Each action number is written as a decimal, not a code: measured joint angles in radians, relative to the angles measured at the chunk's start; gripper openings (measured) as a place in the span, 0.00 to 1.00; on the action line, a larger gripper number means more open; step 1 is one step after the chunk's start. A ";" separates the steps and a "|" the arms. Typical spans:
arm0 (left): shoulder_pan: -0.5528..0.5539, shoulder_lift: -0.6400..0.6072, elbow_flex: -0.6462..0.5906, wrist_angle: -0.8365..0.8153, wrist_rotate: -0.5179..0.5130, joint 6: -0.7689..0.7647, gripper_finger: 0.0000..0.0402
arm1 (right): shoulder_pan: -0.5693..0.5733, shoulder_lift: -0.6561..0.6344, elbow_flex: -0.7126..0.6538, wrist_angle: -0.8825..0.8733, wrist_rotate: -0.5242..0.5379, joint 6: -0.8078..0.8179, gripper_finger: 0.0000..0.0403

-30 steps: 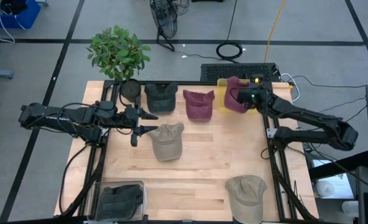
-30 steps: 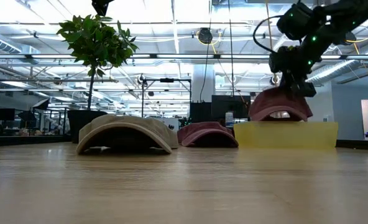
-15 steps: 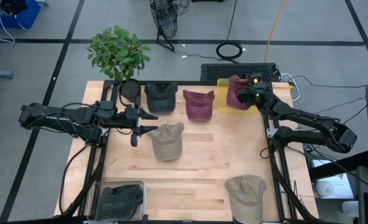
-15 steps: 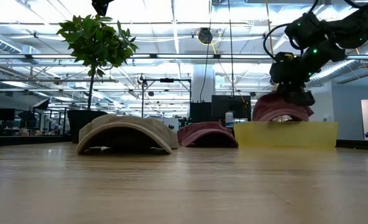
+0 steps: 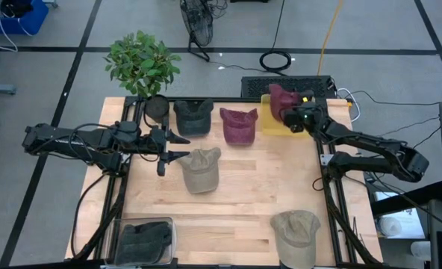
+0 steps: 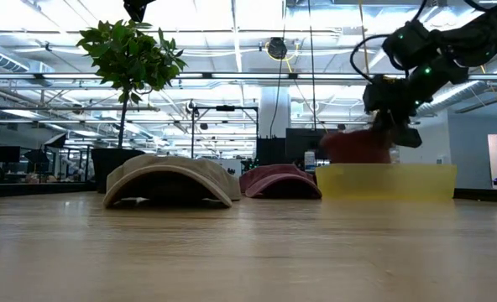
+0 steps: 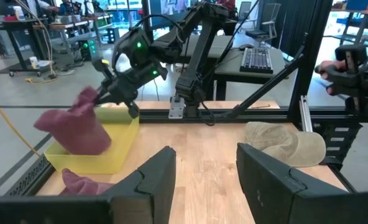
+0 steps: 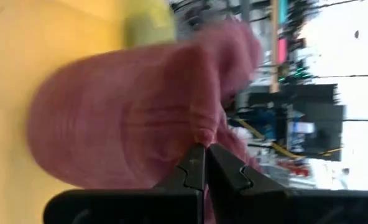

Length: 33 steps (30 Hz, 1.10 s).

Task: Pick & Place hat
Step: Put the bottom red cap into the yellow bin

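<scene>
My right gripper is shut on a maroon hat over the yellow bin at the table's far right. In the low view the hat hangs partly behind the bin's wall. The left wrist view shows the hat below that gripper. My left gripper is open and empty, left of a tan hat that lies brim-down on the table. My right gripper pinches a bunched bit of the hat's cloth between its two fingertips; which part of the hat it is, I cannot tell. The fingers slant down from the table's right. The hat hangs below them, its lower part inside the bin.
A dark grey hat and a second maroon hat lie along the far edge. Another tan hat lies at the near right. A clear bin with dark hats stands at the near left. A potted plant stands beyond the far left corner.
My right gripper has moved down a little, staying shut. The maroon hat has swung toward the bin's far side and sunk from above the bin's rim to partly behind its wall.
</scene>
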 joint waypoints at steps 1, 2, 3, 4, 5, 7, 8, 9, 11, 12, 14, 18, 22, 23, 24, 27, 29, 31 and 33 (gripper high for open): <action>0.000 0.000 0.000 0.000 0.000 0.000 0.43 | 0.000 0.000 0.000 -0.022 0.001 0.012 0.00; 0.000 0.000 0.000 0.000 0.000 0.000 0.43 | 0.000 0.000 0.000 -0.036 0.004 0.016 0.00; 0.000 0.000 0.000 0.000 0.000 0.000 0.43 | 0.000 0.000 0.000 -0.040 0.008 0.017 0.00; 0.000 0.000 0.000 0.000 0.000 0.000 0.43 | 0.000 0.000 0.000 -0.040 0.019 0.019 0.00; 0.000 0.000 0.000 0.000 0.000 0.000 0.43 | 0.000 -0.001 0.000 -0.035 0.032 0.019 0.00; 0.000 0.000 0.000 0.000 0.000 0.000 0.43 | 0.000 -0.006 0.000 -0.013 0.045 0.017 0.00; 0.000 0.000 0.000 0.000 0.000 0.000 0.43 | 0.002 -0.011 0.000 -0.002 0.051 0.012 0.00; 0.000 0.000 0.000 0.000 0.000 0.000 0.43 | 0.006 -0.017 0.000 0.010 0.053 0.007 0.00; 0.000 0.000 0.000 0.000 0.000 0.000 0.43 | 0.016 -0.034 0.000 0.031 0.051 -0.008 0.00; 0.000 0.000 0.000 -0.001 0.000 0.000 0.43 | 0.022 -0.046 0.000 0.038 0.050 -0.015 0.00; 0.000 0.000 0.000 -0.004 0.000 0.000 0.43 | 0.038 -0.065 0.000 0.045 0.049 -0.019 0.00; 0.000 0.000 0.000 -0.007 0.000 -0.001 0.43 | 0.066 -0.087 0.000 -0.009 0.035 0.000 0.00; 0.000 0.000 0.000 -0.007 0.000 -0.005 0.43 | 0.075 -0.079 0.000 -0.122 -0.047 0.134 0.00; 0.000 0.000 0.000 -0.007 0.000 -0.005 0.43 | 0.077 -0.072 0.000 -0.140 -0.052 0.169 0.00; 0.000 0.000 0.000 -0.007 0.000 -0.005 0.43 | 0.079 -0.066 0.000 -0.152 -0.049 0.199 0.00; 0.000 0.000 0.000 -0.007 0.000 -0.005 0.43 | 0.080 -0.065 0.000 -0.148 -0.006 0.262 0.00; 0.000 0.000 0.000 -0.007 0.000 -0.004 0.43 | 0.079 -0.065 0.000 -0.141 0.012 0.295 0.00; 0.000 0.000 0.000 -0.007 0.000 -0.004 0.43 | 0.079 -0.064 0.000 -0.133 0.040 0.320 0.02; 0.000 0.000 0.000 -0.007 0.000 -0.004 0.43 | 0.079 -0.065 0.000 -0.116 0.054 0.326 0.03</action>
